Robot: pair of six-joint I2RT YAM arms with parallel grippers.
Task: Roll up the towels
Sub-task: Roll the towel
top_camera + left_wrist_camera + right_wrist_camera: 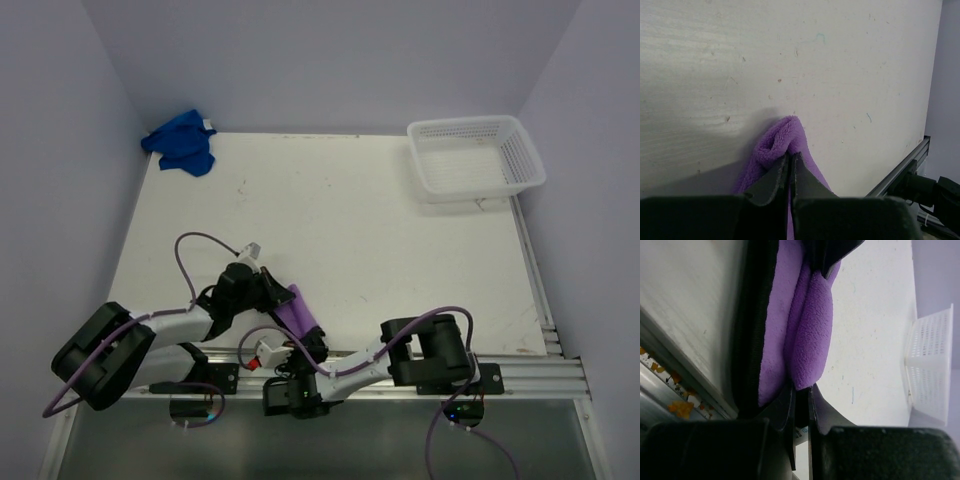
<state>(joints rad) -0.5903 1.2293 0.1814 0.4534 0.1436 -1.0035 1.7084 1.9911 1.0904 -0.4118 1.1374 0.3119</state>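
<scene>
The left gripper [790,156] is pinched tight on a fold of the purple towel [782,137], which bulges just ahead of its tips; the right gripper [801,389] is narrowed on the other end. Either thin bite could slip and let the folds spring open. Only the top view shows the blue towel [180,143], far beyond both, crumpled.

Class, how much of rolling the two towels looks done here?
Done: no finished roll yet. In hand: the purple towel, gathered into a narrow strip at the near edge, pinched by the left tool and right tool. Left: finish it, then roll the blue towel, crumpled in the far left corner.
</scene>
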